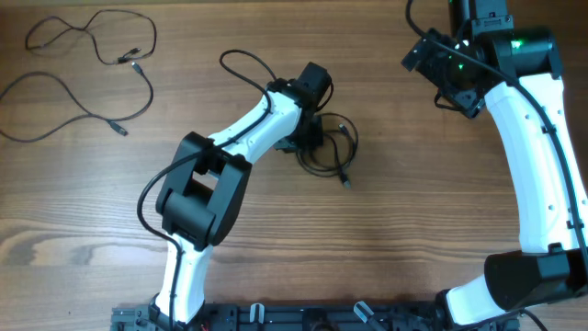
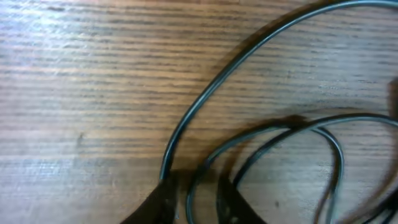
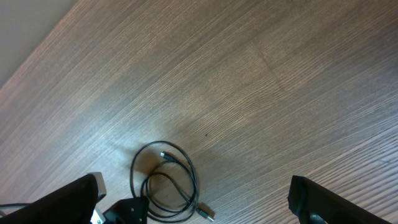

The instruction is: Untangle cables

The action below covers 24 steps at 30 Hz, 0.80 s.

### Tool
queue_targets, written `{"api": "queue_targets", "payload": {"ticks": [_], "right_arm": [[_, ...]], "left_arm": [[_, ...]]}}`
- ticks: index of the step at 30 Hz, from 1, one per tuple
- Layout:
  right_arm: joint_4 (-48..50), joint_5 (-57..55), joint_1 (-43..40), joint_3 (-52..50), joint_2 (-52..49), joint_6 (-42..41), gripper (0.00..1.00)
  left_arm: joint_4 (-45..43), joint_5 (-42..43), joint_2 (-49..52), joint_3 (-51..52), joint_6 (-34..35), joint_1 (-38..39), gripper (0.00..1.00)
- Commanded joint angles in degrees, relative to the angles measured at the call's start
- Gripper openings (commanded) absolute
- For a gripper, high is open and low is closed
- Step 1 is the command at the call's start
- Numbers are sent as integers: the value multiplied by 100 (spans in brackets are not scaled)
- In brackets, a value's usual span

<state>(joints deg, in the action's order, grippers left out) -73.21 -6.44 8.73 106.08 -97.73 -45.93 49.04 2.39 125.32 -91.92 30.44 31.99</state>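
Note:
A small coil of thin black cable (image 1: 333, 147) lies at mid-table, one metal-tipped plug (image 1: 346, 183) pointing to the front. My left gripper (image 1: 310, 140) is down at the coil's left side. In the left wrist view its fingertips (image 2: 196, 199) are slightly apart with one strand (image 2: 191, 186) running between them, and other loops (image 2: 323, 134) curve to the right. My right gripper (image 1: 443, 72) is raised at the back right, wide open and empty (image 3: 194, 183). The coil (image 3: 165, 180) shows far below it.
Two loose black cables lie at the back left, one (image 1: 92, 32) near the far edge and one (image 1: 83, 103) in front of it. The left arm's own thick wire (image 1: 241, 62) loops over the table behind the arm.

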Motion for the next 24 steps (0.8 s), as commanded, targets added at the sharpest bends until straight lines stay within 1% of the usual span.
{"api": "queue_targets", "payload": {"ticks": [1, 3, 5, 6, 8, 10, 13, 15, 16, 18, 22, 23, 24], "right_arm": [[7, 55, 31, -48, -118, 92, 100], [0, 57, 31, -48, -118, 94, 100], [-9, 170, 31, -48, -118, 96, 100], [-9, 203, 31, -48, -118, 96, 100], [-17, 201, 31, -48, -120, 160, 100], [-17, 199, 31, -66, -144, 398, 100], [13, 203, 31, -238, -151, 391, 100], [81, 205, 31, -531, -151, 378, 100], [190, 289, 31, -719, -151, 378, 100], [428, 710, 31, -1036, -160, 382, 100], [1202, 1882, 35, -1716, -162, 433, 100], [1287, 2002, 37, -1808, -162, 538, 100], [1316, 2031, 42, -1882, -162, 568, 100]], "left_arm": [[-70, -52, 127, 240, -17, 15, 18], [-87, -55, 127, 243, -17, 17, 17], [-90, -55, 188, 247, -42, 15, 13], [-83, -52, 225, 249, -39, 17, 6], [-44, -52, 273, 247, -42, 15, 4], [-9, 177, 101, 136, -330, 0, 4], [208, 874, -415, -348, -350, -66, 4], [216, 1469, -907, -680, -704, -76, 4], [210, 1541, -1174, -824, -752, -76, 4], [142, 1541, -1650, -1003, -752, -76, 4], [-310, 1530, -2494, -1021, -754, -76, 4], [-330, 1423, -2570, -1021, -754, -76, 4], [-278, 1110, -2601, -1021, -752, -76, 4]]}}
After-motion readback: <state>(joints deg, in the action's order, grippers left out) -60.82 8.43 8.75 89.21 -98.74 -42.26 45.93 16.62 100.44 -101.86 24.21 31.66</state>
